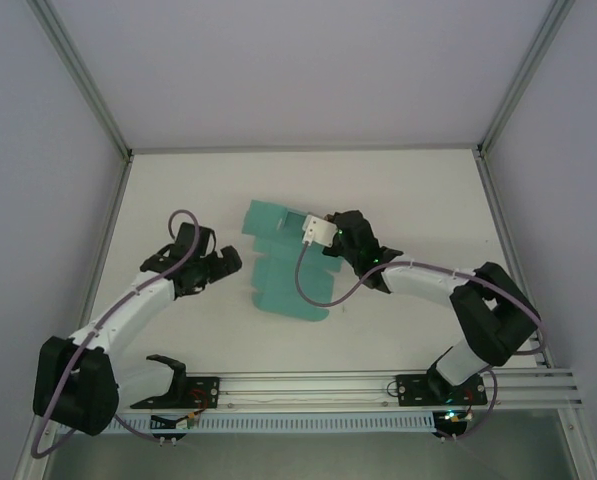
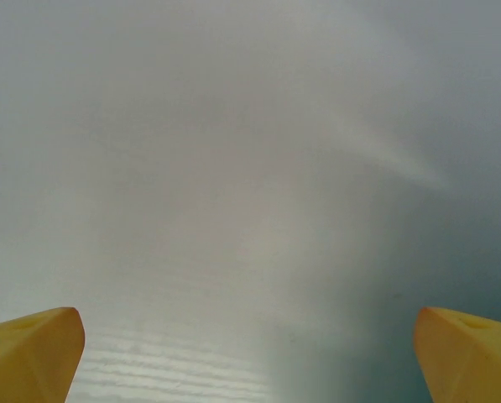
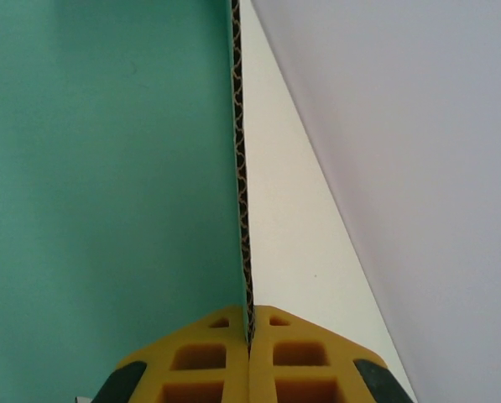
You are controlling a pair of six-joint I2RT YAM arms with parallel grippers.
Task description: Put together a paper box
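Observation:
The paper box (image 1: 278, 265) is a flat teal die-cut sheet lying in the middle of the white table, its far right part lifted. My right gripper (image 1: 313, 232) is shut on that raised flap. In the right wrist view the yellow fingers (image 3: 208, 361) pinch the corrugated edge of the paper box (image 3: 107, 168), which stands upright between them at my right gripper (image 3: 249, 336). My left gripper (image 1: 228, 262) sits just left of the sheet, low over the table. Its yellow fingertips (image 2: 32, 353) are wide apart with bare table between them, so my left gripper (image 2: 250, 361) is open.
The white table (image 1: 408, 200) is walled by grey panels and aluminium posts. A metal rail (image 1: 308, 385) with both arm bases runs along the near edge. Purple cables loop from each arm over the table.

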